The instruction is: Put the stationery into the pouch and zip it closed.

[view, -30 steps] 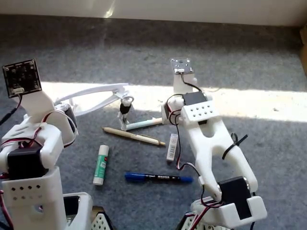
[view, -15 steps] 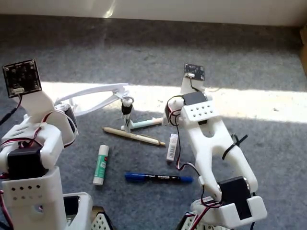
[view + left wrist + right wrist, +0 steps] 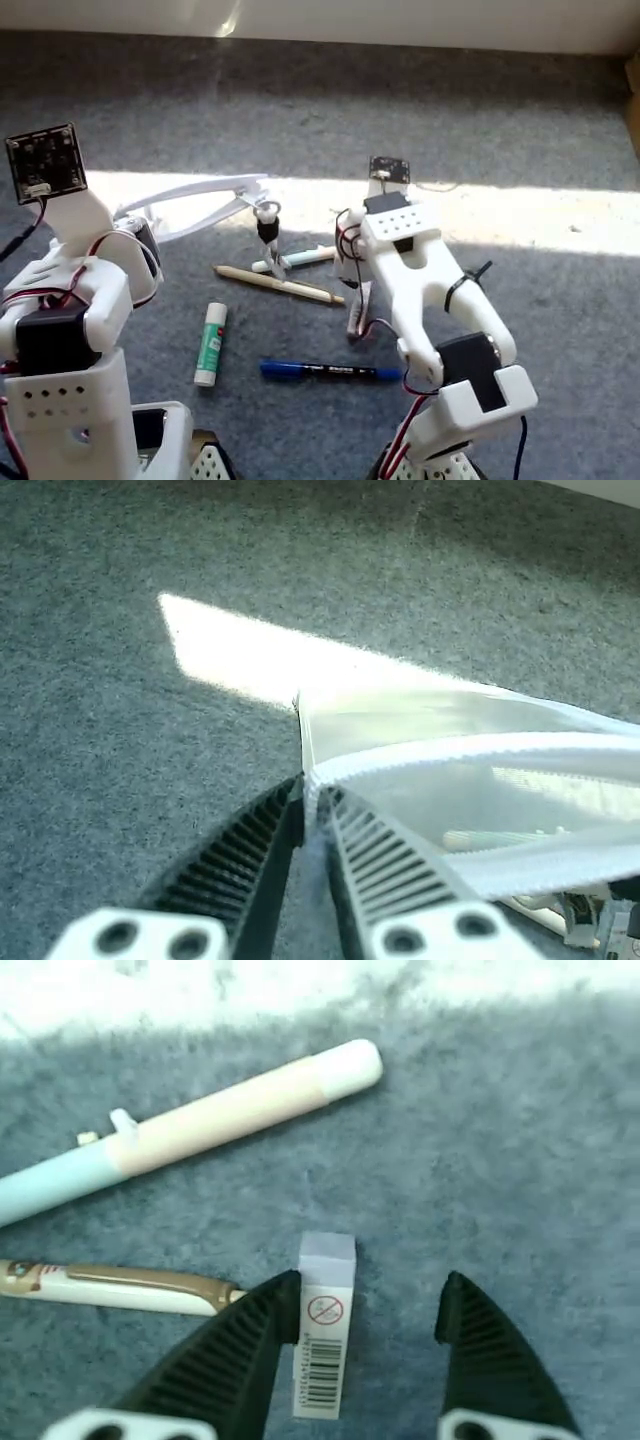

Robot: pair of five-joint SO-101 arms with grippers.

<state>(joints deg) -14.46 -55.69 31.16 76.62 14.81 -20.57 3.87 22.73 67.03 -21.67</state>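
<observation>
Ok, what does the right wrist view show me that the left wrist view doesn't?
Right wrist view: the right gripper, open, above a small white eraser in a barcoded sleeve, which lies against one finger rather than centred between them. Beyond it lie a pastel blue-and-peach pen and a cream pen with a brown clip.
Left wrist view: the left gripper, shut on the corner of the translucent white pouch.
Shared: grey carpet with a sunlit patch.

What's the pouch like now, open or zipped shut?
Open. The pouch has its two top edges spread apart, while the left gripper pinches its corner.
</observation>
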